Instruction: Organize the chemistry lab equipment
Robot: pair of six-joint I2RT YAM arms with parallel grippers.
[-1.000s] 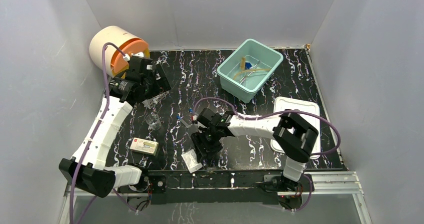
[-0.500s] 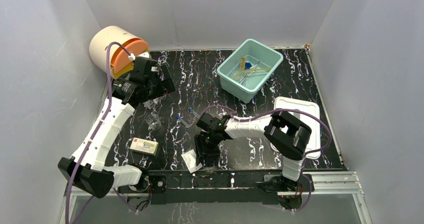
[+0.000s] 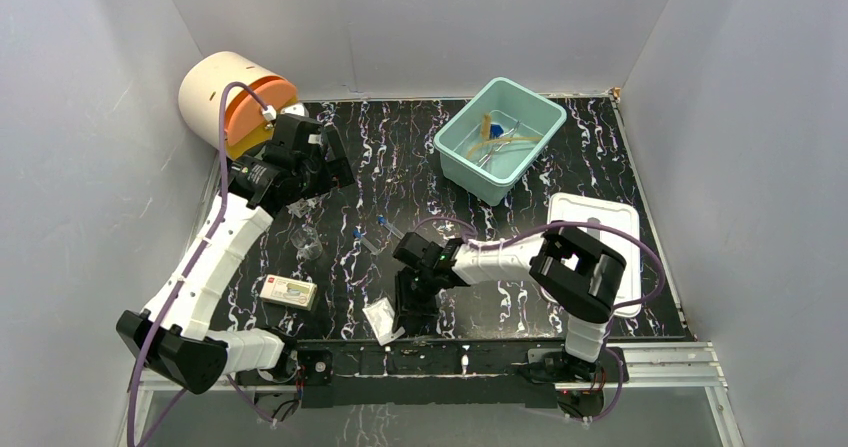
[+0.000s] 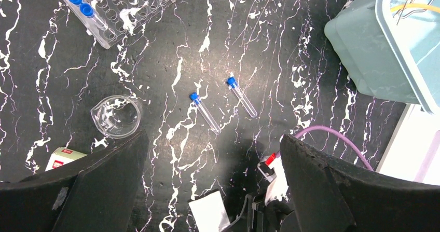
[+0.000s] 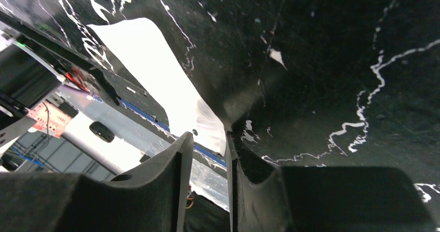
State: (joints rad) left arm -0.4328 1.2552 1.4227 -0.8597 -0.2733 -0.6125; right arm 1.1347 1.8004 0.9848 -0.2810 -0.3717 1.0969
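The right gripper (image 5: 206,138) sat low at the bench's near edge. Its jaws were narrowly apart, closing on the corner of the white packet (image 5: 155,66), which lay flat near the middle of that edge. The left gripper (image 4: 212,138) hung high toward the far-left corner, jaws spread wide and holding nothing. Mid-bench lay a blue-capped tube (image 4: 205,112), a second tube (image 4: 241,96) and a small beaker (image 4: 117,117).

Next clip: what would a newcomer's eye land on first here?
The right gripper sits low at the near edge of the table, fingers narrowly apart at the corner of a white packet. Then the teal tub at the far side holding tan tubing, and two blue-capped test tubes lying mid-table beneath the open left gripper.
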